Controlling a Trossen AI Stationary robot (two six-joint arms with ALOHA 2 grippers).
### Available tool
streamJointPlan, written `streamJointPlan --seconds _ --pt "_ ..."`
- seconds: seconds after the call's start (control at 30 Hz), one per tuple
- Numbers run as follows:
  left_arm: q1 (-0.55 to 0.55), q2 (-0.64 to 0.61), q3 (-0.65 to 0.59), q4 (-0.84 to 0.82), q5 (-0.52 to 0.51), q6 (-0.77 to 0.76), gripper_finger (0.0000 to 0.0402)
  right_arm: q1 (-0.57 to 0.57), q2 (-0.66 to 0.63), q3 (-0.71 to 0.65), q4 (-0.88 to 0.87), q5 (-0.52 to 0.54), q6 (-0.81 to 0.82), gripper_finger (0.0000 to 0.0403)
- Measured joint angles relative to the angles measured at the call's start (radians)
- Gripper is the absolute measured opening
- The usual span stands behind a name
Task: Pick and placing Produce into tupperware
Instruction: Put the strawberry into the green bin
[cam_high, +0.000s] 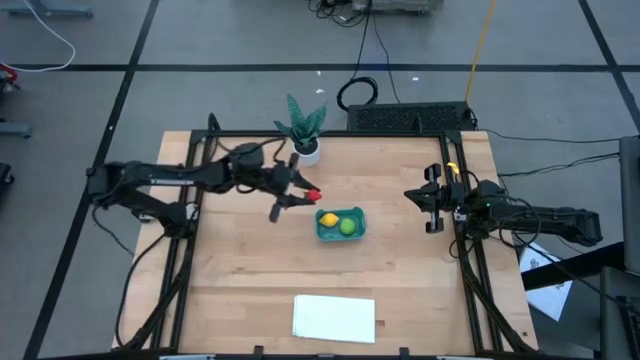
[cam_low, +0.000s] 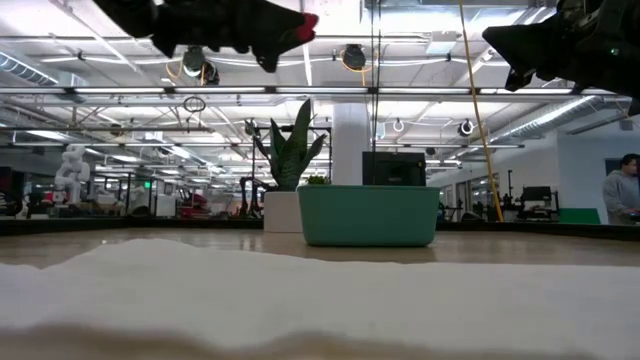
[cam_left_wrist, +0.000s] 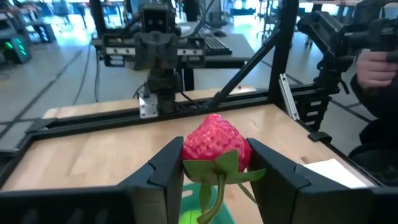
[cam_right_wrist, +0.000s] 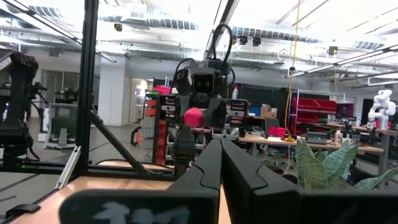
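In the high view my left gripper (cam_high: 306, 193) hangs above the table, just left of the teal tupperware (cam_high: 340, 224), shut on the red strawberry (cam_high: 314, 194). The low view shows the strawberry (cam_low: 305, 25) high above the tupperware (cam_low: 368, 214), which rests flat on its base. The yellow lemon (cam_high: 327, 220) and the lime-green ball (cam_high: 347, 226) lie inside it. My right gripper (cam_high: 432, 200) waits near the table's right edge; its own wrist view shows it (cam_right_wrist: 221, 168) shut on nothing. My left gripper pinches the strawberry's red body (cam_left_wrist: 214, 144) between its two fingers (cam_left_wrist: 166, 169), one on each side. The fingers come roughly level from the table's left. The strawberry is lifted clear, and its green leaves and stem (cam_left_wrist: 222, 176) point back between the fingers.
A green plant in a white pot (cam_high: 305, 135) stands by the far edge, just behind my left gripper. A flat white sheet (cam_high: 334, 318) lies near the near edge. A black frame (cam_high: 470, 260) borders the table. A person (cam_low: 622, 190) stands in the room beyond.
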Motion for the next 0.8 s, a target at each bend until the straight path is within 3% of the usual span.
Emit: streamJointPlan --seconds 0.33,0.5,0.8 --pt "-0.018 0.195 0.185 -0.088 0.002 -0.126 0.0147 0.000 0.000 0.000 -0.003 0.000 0.000 0.0000" --pt "-0.036 0.265 0.310 -0.293 -0.034 -0.178 0.0147 0.000 0.000 0.000 -0.009 0.000 0.006 0.0000" --pt "-0.054 0.421 0.549 -0.689 -0.043 -0.087 0.0147 0.000 0.003 0.000 -0.017 0.000 0.008 0.0000"
